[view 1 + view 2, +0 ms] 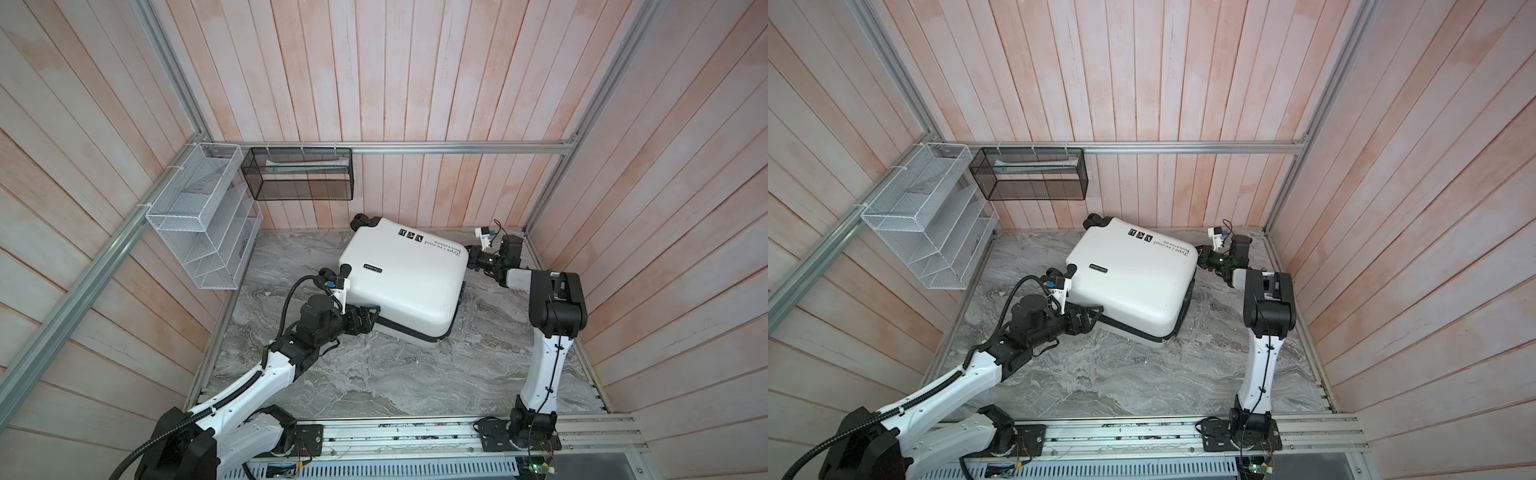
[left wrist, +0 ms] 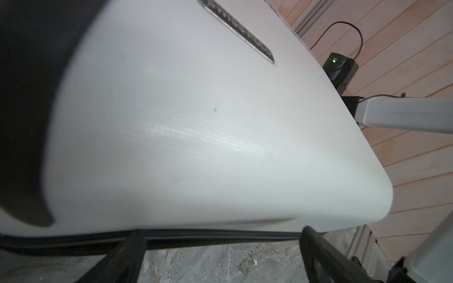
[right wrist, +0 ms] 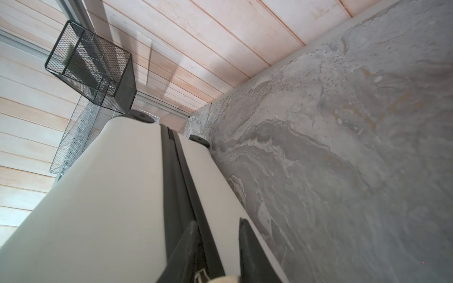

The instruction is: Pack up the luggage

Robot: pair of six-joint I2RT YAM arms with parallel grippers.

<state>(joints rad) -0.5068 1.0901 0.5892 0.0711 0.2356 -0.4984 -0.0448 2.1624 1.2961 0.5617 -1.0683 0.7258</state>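
2 end effectors flank the luggage, a small white hard-shell suitcase with black wheels that lies flat on the grey marbled counter. It sits directly between them.

The left end effector is spread as wide as it goes and holds nothing. The suitcase's near-left edge is straight ahead of it, and the black zip seam crosses just in front of its fingertips.

The right end effector is at the opposite, far-right corner with its jaws drawn fairly narrow. In the right wrist view its 2 fingers straddle a strip of the lower shell beside the black zip band. Whether they actually pinch it cannot be told.

The case's long axis appears to run slantwise from the wheels, beyond the left end effector, toward the near corner on the right arm's side. Both arms are at the seam, so either could work it. The right looks nearer to a hold.

Black lettering "Type c're cool" is printed on the lid near the right end effector, upside down to the top views. A smaller line beside it is too fine to read. 3 black square icons sit next to the lettering. A dark badge near the left end effector seems to read "SWISS POLO".
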